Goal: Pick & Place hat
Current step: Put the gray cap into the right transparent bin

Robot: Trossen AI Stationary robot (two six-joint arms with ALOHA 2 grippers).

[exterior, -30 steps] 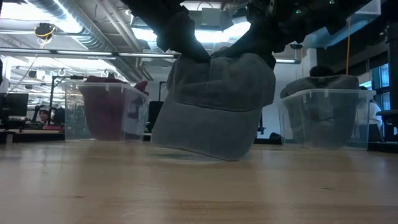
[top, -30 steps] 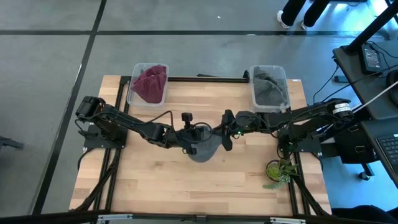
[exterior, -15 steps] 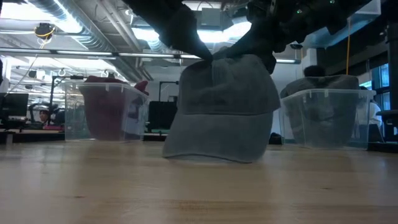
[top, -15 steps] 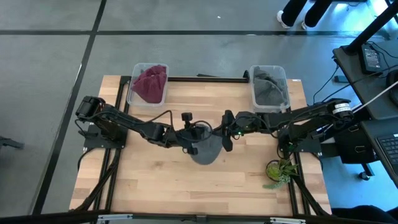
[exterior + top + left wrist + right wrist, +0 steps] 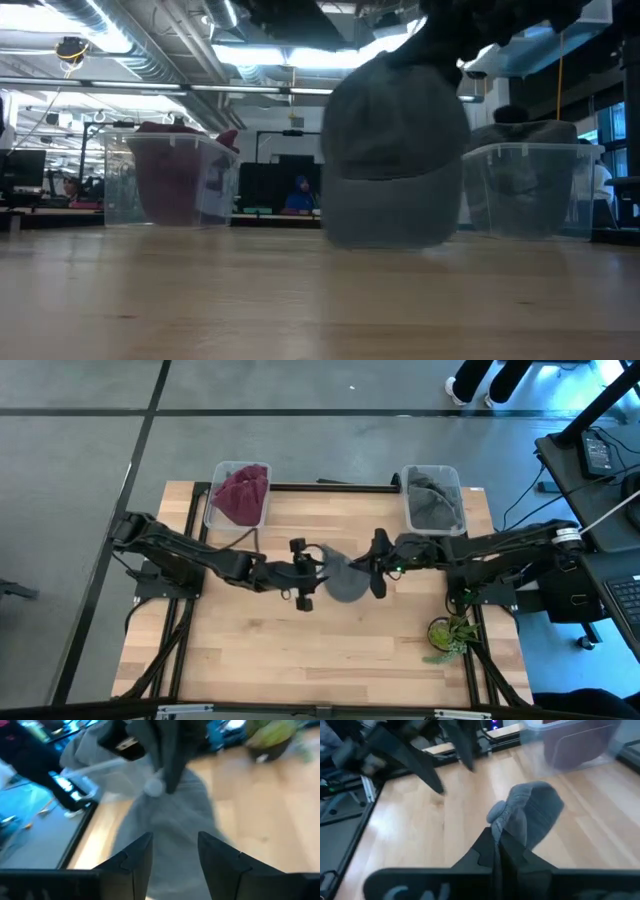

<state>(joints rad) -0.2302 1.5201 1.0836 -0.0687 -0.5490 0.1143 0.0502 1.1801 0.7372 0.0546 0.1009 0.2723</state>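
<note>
A grey hat (image 5: 345,582) hangs at the table's middle, with my right gripper (image 5: 369,572) shut on it from the right. In the low view the hat (image 5: 395,165) hangs with its brim low over the wood; whether the brim touches the table I cannot tell. My left gripper (image 5: 317,573) stands open just left of the hat. In the left wrist view its fingers (image 5: 131,860) are apart, and the hat (image 5: 170,835) lies beyond them, untouched. My right gripper pinches a bunched fold of the hat's crown (image 5: 506,817) between its two shut fingers (image 5: 487,847). It comes from the table's right side, about level. The hat hangs below and beyond the fingers, crown up and brim down.
A clear bin of maroon hats (image 5: 240,495) stands at the far left and a clear bin of grey hats (image 5: 433,500) at the far right. A small green plant (image 5: 445,632) sits near the right edge. Bare wood (image 5: 300,650) lies toward the near edge.
My left gripper has opened, let go of the hat and risen a little. My right gripper has lifted the hat a little. The hat has turned and now hangs from the right gripper alone.
</note>
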